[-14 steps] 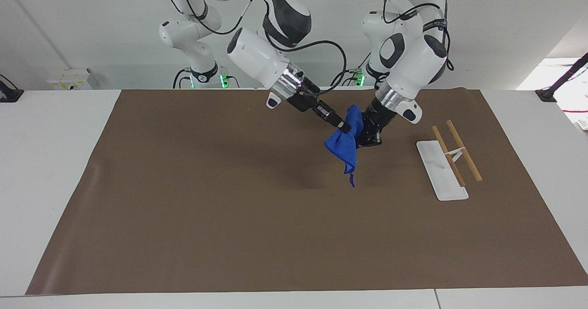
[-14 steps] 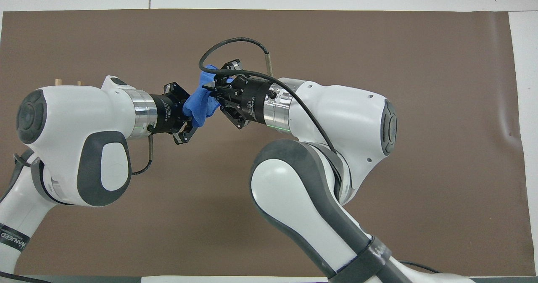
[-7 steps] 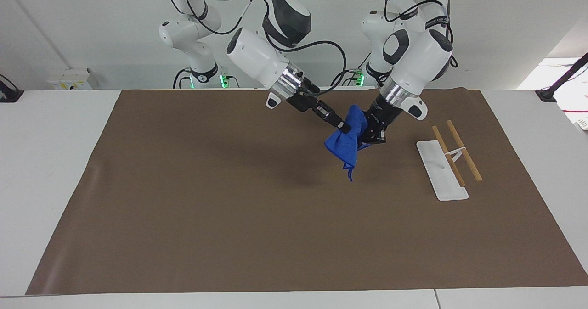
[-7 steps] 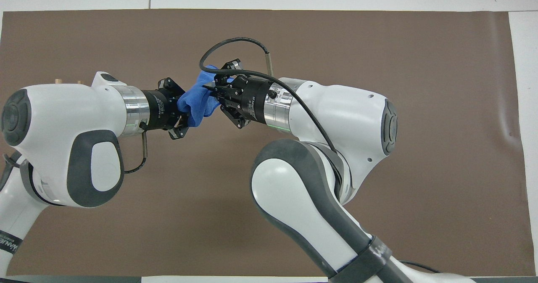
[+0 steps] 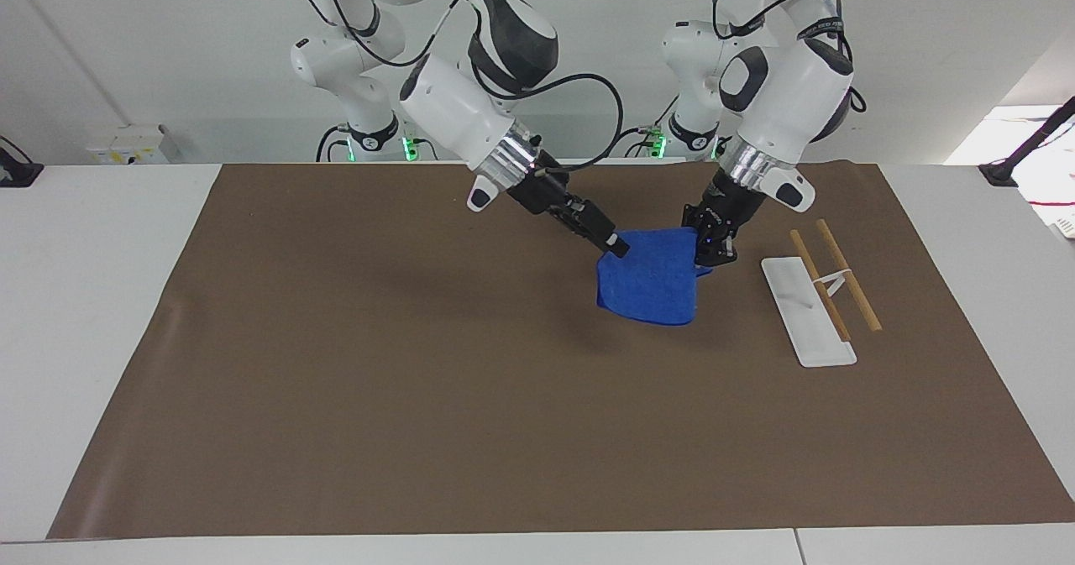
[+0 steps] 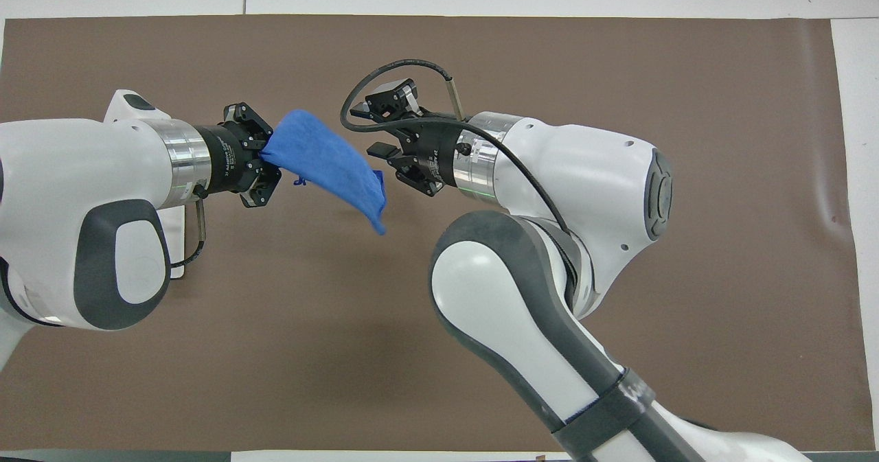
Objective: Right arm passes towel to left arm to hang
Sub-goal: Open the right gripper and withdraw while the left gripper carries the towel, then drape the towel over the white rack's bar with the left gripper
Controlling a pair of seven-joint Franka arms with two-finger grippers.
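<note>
Brown mat (image 5: 378,397) over white table (image 5: 92,313), white wall (image 5: 168,44) above. Towel (image 5: 651,284) aloft over mat, pinched by clenched left gripper (image 5: 714,250). Right gripper (image 5: 617,248) released, fingers apart beside towel. Rack (image 5: 819,296) toward left arm's end.

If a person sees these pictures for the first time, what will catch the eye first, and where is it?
First comes the bright blue towel, hanging in the air over the brown mat, toward the left arm's end of the table. The left pincer is shut on one corner of it, and the right pincer is open at its other upper corner. Next, the white rack with two wooden rods stands on the mat beside them.
</note>
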